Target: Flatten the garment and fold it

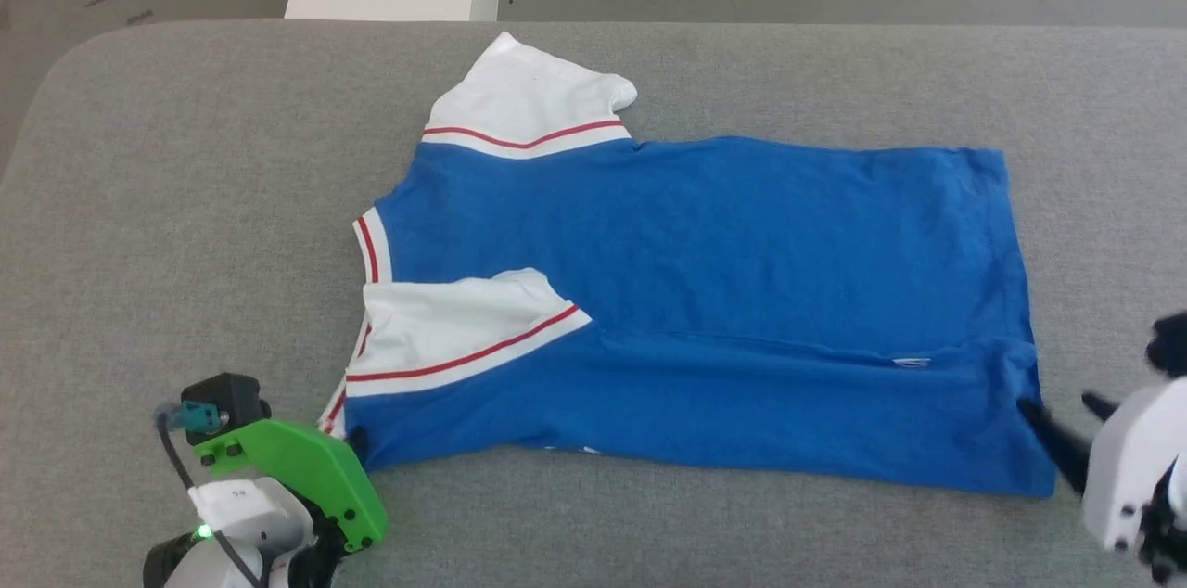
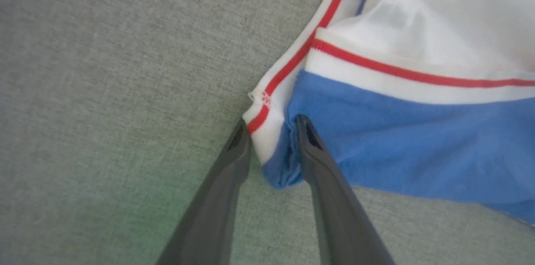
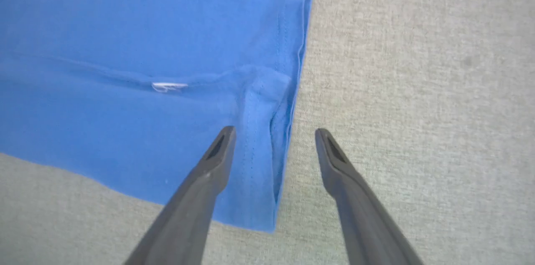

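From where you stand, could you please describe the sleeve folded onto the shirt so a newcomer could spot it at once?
On the grey table lies the blue garment, collar end toward the robot's left. The folded sleeve is the white panel on its near half, resting on the blue cloth. Unlike the other sleeve, which juts past the far edge onto the table, it overlaps the body.

The garment point(image 1: 723, 291) is folded over itself, so its lower layers are hidden. A white mark point(image 1: 912, 363) at its fold line is too small to be read. At its hem corner, the right gripper point(image 1: 1057, 407) is blurred and cut off by the picture's edge. At its red-striped trim corner, whether cloth is pinched by the left gripper point(image 2: 271, 125) cannot be told.
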Available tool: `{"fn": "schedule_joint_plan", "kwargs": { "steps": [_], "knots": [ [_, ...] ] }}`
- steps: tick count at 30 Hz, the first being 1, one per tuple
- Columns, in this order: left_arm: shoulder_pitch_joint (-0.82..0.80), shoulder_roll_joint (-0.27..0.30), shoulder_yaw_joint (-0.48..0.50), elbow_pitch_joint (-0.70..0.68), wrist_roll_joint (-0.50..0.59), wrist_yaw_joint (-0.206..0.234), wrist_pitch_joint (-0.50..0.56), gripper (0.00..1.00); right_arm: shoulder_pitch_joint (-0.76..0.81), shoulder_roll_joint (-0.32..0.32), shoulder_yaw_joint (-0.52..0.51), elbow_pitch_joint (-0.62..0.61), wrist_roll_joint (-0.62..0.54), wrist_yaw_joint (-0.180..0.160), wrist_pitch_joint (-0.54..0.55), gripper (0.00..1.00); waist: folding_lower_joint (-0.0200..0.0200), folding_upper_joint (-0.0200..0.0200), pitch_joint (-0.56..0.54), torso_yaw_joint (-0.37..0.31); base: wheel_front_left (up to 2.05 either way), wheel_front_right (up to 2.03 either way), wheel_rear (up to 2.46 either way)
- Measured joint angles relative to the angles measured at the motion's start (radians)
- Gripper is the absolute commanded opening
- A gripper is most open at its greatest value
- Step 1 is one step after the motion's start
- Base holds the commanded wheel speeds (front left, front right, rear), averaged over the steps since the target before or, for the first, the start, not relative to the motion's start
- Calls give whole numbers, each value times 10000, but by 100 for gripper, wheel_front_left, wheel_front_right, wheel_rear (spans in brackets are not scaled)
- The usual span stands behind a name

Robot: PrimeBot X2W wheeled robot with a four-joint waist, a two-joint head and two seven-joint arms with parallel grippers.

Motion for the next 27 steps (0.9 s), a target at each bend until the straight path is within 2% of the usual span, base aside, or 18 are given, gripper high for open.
{"fn": "schedule_joint_plan", "kwargs": {
  "steps": [4, 7, 10, 15, 16, 17, 22, 27],
  "knots": [
    [164, -295, 382, -205, -180, -161, -756, 0, 491, 288, 117, -19, -1034, 0, 537, 100, 0, 0, -59, -18, 0, 0, 0],
    [383, -291, 556, -648, -205, -174, -1051, 0, 493, 637, 104, 127, -1850, 0, 608, 100, 0, 0, -92, 33, 0, 0, 0],
    [551, -244, 539, -1034, -146, -150, -1076, 0, 458, 924, 211, 441, -2253, -2, 629, 100, 0, 0, -95, 144, 0, 0, 0],
    [595, -232, 420, -1275, -121, -117, -1051, 0, 285, 855, 336, 763, -2487, -2, 871, 100, 0, -1, -60, 346, 0, 0, 0],
    [604, -232, 422, -1266, -121, -130, -1076, 0, 248, 834, 349, 807, -2468, -2, 947, 32, 0, 0, -57, 363, 0, 0, 0],
    [617, -232, 428, -1250, -123, -134, -1124, 0, 213, 805, 349, 821, -2414, -2, 947, 0, 0, 0, -67, 368, 0, 0, 0],
    [709, -249, 522, -1221, -142, -148, -1212, 0, 151, 550, 431, 700, -1707, 0, 951, 0, 0, 0, -202, 317, 0, 0, 0],
    [1120, -94, 830, -1436, -199, -13, -1267, 0, 511, -36, 56, 86, -1035, 6, 1262, 0, 0, 0, -485, 235, 0, 0, 0]
  ]
}}
